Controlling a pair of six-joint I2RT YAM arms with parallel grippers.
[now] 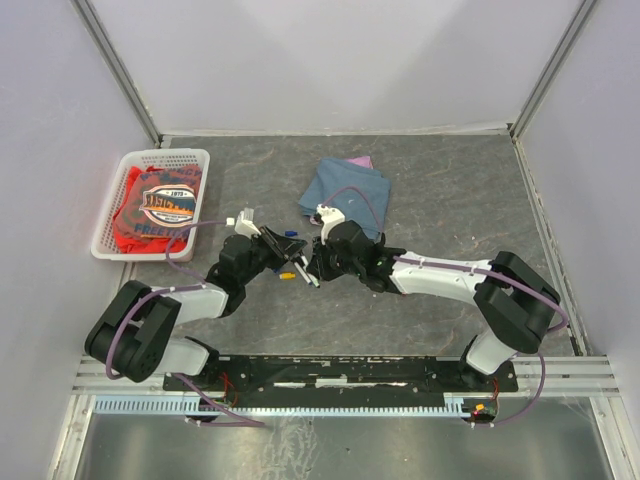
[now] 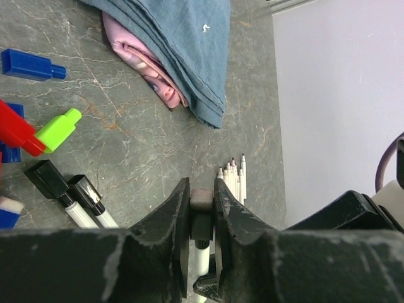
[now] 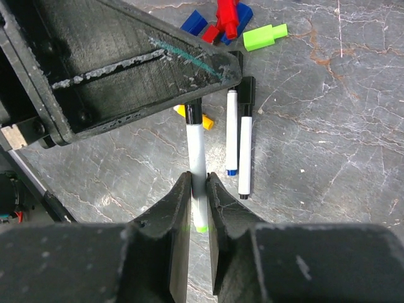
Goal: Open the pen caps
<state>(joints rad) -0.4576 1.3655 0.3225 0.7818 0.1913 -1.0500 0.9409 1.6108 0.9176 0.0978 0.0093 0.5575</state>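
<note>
Top view first: both arms are reaching toward the middle of the grey surface (image 1: 450,200). The left claw (image 1: 280,245) and right claw (image 1: 310,266) are sitting almost nose to nose, just in front of the folded blue cloth (image 1: 346,186). A white basket (image 1: 105,215) with a red printed cloth (image 1: 150,215) in it is sitting off at the far left. The white pen the claws are holding is small but can be made out from up here, honestly.

Left wrist cam: the left claw is clamping down on a black cap (image 2: 202,199), with the white pen (image 2: 201,259) sticking out below it. Loose caps are lying off to the left: a blue cap (image 2: 31,65), a green cap (image 2: 58,129) and a red cap (image 2: 19,132). Two black-capped pens (image 2: 63,196) are lying next to those. A bundle of uncapped pens (image 2: 232,180) is lying just past the claw, tips bare. A pink cloth (image 2: 145,69) is peeking out from under the blue one.

Right wrist cam: the right claw is pinching that pen's white barrel near its green end, while the black cap end is disappearing under the left claw. Two more pens (image 3: 238,139) are lying side by side just to the right, and an orange cap (image 3: 183,111) is poking out beside the held pen.
</note>
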